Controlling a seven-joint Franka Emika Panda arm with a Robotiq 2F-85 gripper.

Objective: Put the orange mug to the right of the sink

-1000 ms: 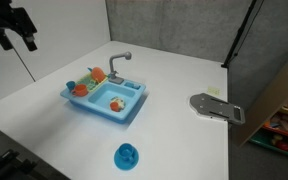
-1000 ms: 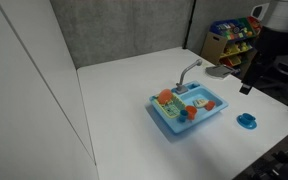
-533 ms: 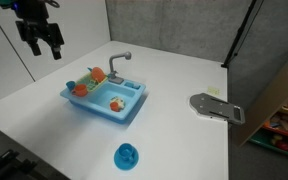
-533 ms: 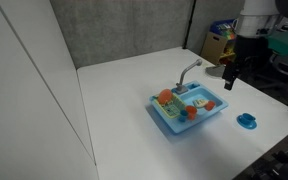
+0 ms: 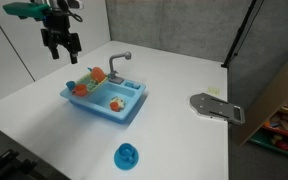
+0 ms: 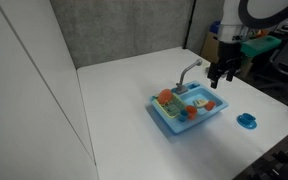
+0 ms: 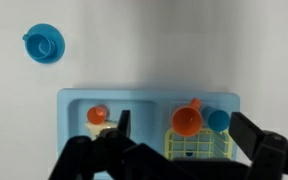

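The light blue two-basin sink [image 5: 125, 115] with a grey faucet [image 5: 118, 62] stands mid-table; it also shows in the other exterior view [image 6: 174, 126] and in the wrist view [image 7: 149, 97]. The small orange mug [image 5: 81, 89] [image 6: 191, 110] [image 7: 187, 121] sits in one basin at the edge of a yellow rack [image 7: 199, 150]. My gripper [image 5: 61, 46] [image 6: 217, 79] [image 7: 183, 122] hangs open and empty well above the sink. In the wrist view the mug lies between its fingers.
A small blue cup [image 7: 217, 120] sits next to the mug. A small orange cup and a cream-coloured piece [image 7: 98, 115] lie in the other basin. A blue round cup-like object [image 5: 127, 155] [image 7: 43, 43] stands on the table near the front. A flat grey device [image 5: 216, 107] lies beside the sink.
My gripper has moved across the table from the side to a spot over the sink. The mug and the sink have not moved.
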